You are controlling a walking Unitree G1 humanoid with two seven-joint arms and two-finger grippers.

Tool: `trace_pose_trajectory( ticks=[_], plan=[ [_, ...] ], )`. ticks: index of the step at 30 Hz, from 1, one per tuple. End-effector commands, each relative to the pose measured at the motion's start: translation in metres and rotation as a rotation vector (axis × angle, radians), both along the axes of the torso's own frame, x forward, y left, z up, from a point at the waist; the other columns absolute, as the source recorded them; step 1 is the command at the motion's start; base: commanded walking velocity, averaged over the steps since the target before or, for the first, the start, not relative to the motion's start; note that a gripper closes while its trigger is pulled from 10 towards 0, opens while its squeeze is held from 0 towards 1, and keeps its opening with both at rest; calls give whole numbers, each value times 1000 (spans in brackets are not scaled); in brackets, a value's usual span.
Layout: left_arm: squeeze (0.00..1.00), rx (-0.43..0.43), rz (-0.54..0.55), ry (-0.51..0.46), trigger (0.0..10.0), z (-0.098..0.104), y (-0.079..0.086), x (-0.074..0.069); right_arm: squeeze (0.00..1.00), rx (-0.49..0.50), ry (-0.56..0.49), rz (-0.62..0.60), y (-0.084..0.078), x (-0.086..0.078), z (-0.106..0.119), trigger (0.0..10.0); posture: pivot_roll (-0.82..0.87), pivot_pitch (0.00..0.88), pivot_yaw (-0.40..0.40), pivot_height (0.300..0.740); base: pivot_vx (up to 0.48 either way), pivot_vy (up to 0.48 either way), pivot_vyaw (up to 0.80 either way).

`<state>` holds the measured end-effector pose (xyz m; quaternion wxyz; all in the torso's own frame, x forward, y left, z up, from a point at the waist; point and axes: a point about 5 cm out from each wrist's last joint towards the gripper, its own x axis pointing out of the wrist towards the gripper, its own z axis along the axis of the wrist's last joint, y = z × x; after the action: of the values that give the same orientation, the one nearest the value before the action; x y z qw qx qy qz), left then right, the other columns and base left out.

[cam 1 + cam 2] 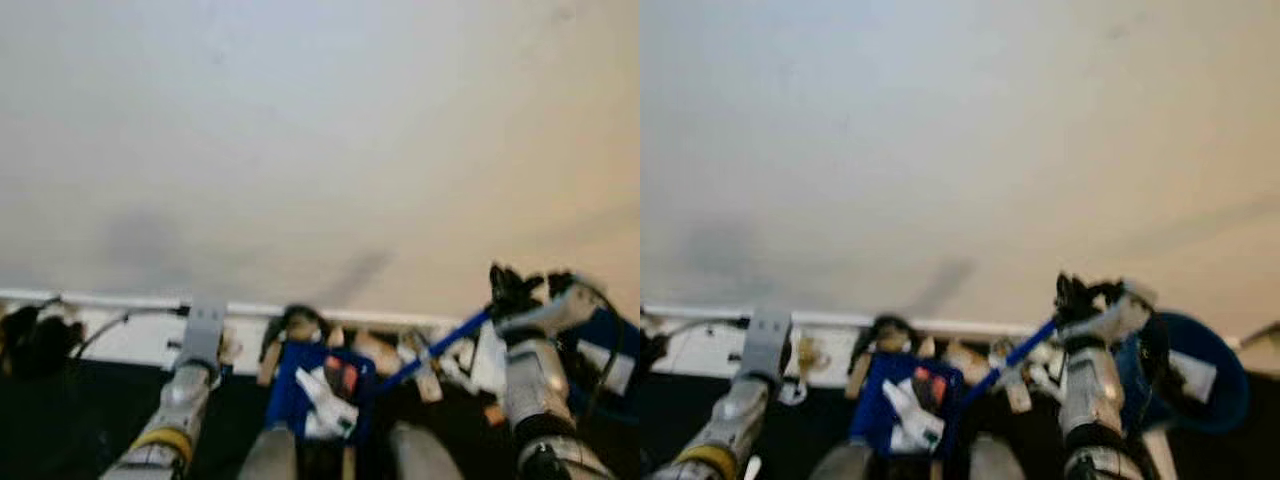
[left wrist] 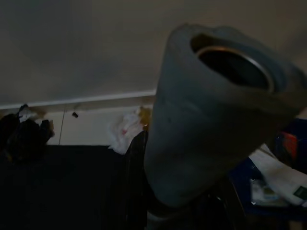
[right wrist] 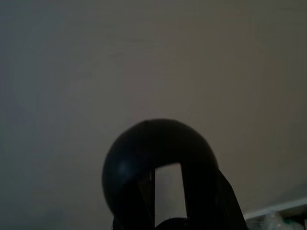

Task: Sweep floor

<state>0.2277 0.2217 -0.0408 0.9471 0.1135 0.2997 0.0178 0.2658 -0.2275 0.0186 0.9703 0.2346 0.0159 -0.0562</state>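
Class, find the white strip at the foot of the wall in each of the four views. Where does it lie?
Left eye: the white strip runs across, low in the picture.
Right eye: the same, low across.
Left wrist: a long slanted line.
Right wrist: a short sliver.
Shared landmark: the pale wall meeting it.

Blue dustpan (image 1: pixel 318 392) holding white litter (image 1: pixel 325 400)

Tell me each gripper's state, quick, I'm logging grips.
Left gripper: closed on the grey tube.
Right gripper: closed on the blue handle.
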Motion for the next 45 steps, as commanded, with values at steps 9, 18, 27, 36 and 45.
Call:
trace_pose_trajectory(
  ticks=[9, 18, 27, 36, 45],
  plan=[
    [0, -75, 38, 21, 10000, -6, -8, -4, 0, 13, -11, 2, 1, 2, 3, 10000, 77, 21, -25, 740, 0, 0, 0],
    [0, -76, 50, 35, 10000, -8, -6, -8, 0, 15, -4, 20, 3, 3, 3, 10000, 77, 20, -31, 740, 0, 0, 0],
    [0, -90, 66, 31, 10000, -7, -8, -6, 0, 12, 12, 21, 4, 4, 2, 10000, 71, 33, -36, 740, 0, 0, 0],
    [0, -102, 73, 47, 10000, -10, -8, -9, 0, 14, 19, 23, 5, 3, 1, 10000, 71, 37, -36, 740, 0, 0, 0],
    [0, -98, 73, 46, 10000, -9, -5, -9, 0, 24, 30, 25, 10, 4, -2, 10000, 88, 29, -34, 740, 0, 353, 0]
  ],
)
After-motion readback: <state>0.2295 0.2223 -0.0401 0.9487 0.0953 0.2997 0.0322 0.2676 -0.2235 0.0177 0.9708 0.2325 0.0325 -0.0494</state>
